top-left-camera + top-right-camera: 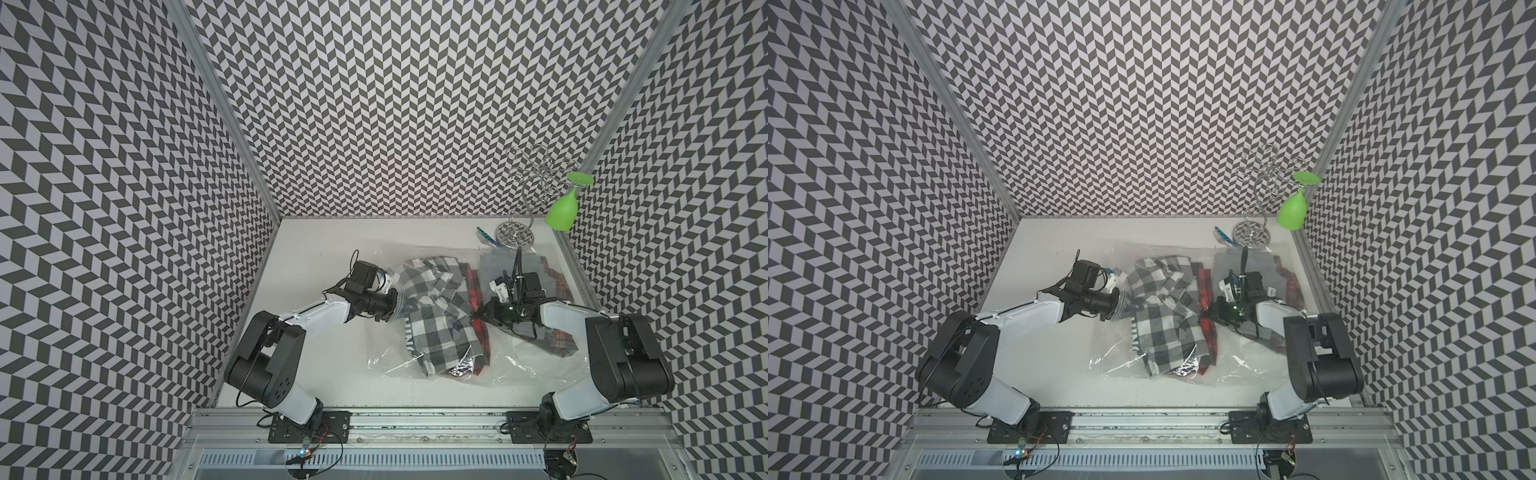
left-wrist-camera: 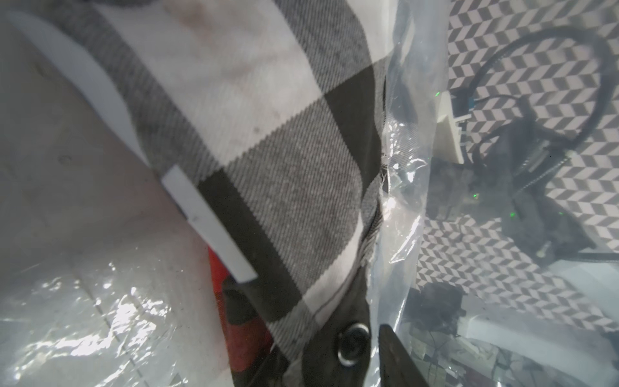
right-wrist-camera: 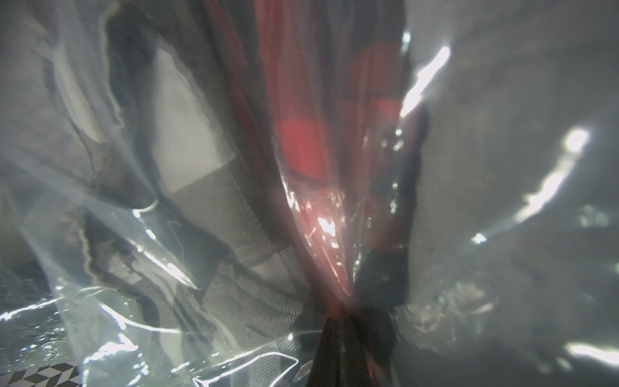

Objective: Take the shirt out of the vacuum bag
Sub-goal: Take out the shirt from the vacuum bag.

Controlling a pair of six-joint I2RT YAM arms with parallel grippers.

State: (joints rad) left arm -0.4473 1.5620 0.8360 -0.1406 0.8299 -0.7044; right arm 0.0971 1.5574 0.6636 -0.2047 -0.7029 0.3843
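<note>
The clear, crinkly vacuum bag (image 1: 519, 365) (image 1: 1237, 365) lies flat on the white table in both top views. Inside it is the black-and-white checked shirt (image 1: 436, 328) (image 1: 1163, 328) (image 2: 268, 150), crumpled. My left gripper (image 1: 401, 308) (image 1: 1125, 309) (image 2: 328, 348) reaches into the bag's left end with plastic round its wrist, and its jaws are open round checked cloth and a dark button (image 2: 353, 338). My right gripper (image 1: 477, 319) (image 1: 1205, 320) (image 3: 348, 321) is shut on bunched bag plastic at the shirt's right side, pinching red cloth through it.
Red-and-black plaid cloth (image 1: 478, 345) lies beside the checked shirt, and grey cloth (image 1: 507, 266) lies under my right arm. A wire glass rack (image 1: 515, 237) with a hanging green glass (image 1: 561, 212) stands at the back right corner. Patterned walls close three sides.
</note>
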